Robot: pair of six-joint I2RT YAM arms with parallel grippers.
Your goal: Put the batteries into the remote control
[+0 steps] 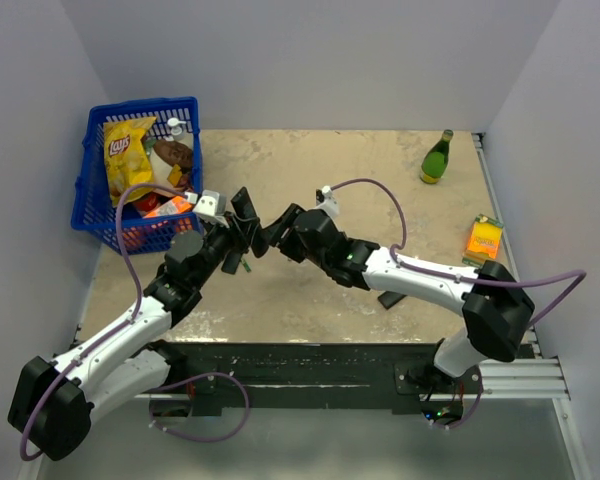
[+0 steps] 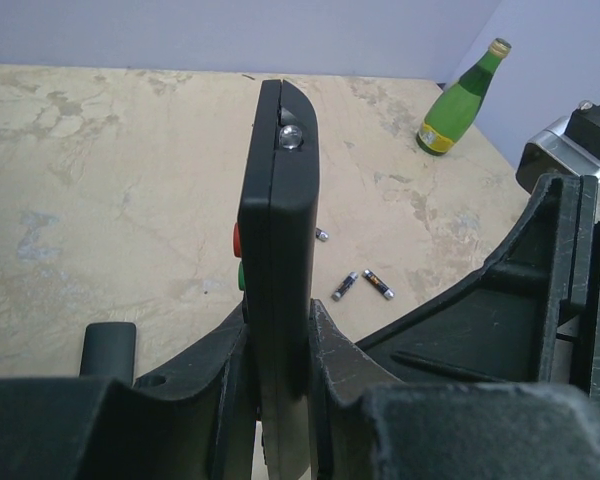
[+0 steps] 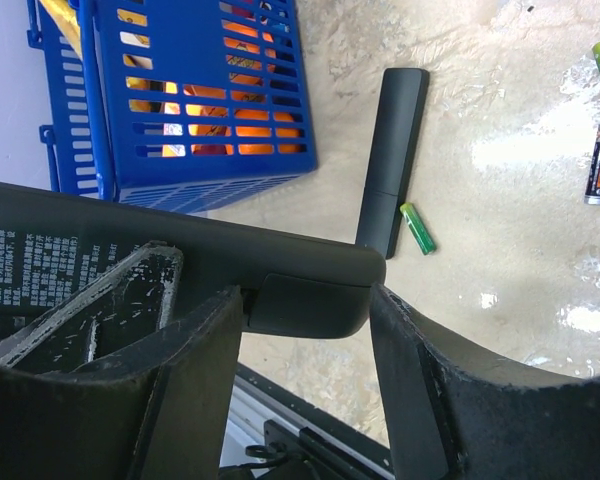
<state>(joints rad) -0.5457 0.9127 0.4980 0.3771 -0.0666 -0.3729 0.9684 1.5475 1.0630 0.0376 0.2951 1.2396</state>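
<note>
While clamped edge-up in left end effector (image 2: 280,338) — remote control (image 2: 280,200), right end effector (image 3: 306,302) astride it, grip unclear.

Black remote (image 2: 280,230) held upright, edge-on; 2 dark batteries (image 2: 345,285) lying loose just beyond.

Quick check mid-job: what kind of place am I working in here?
Probably a lab test cell, not a home: plain walls box in the table, both arms are bolted to a rail, and props like a basket of snacks and a bottle look staged.
</note>
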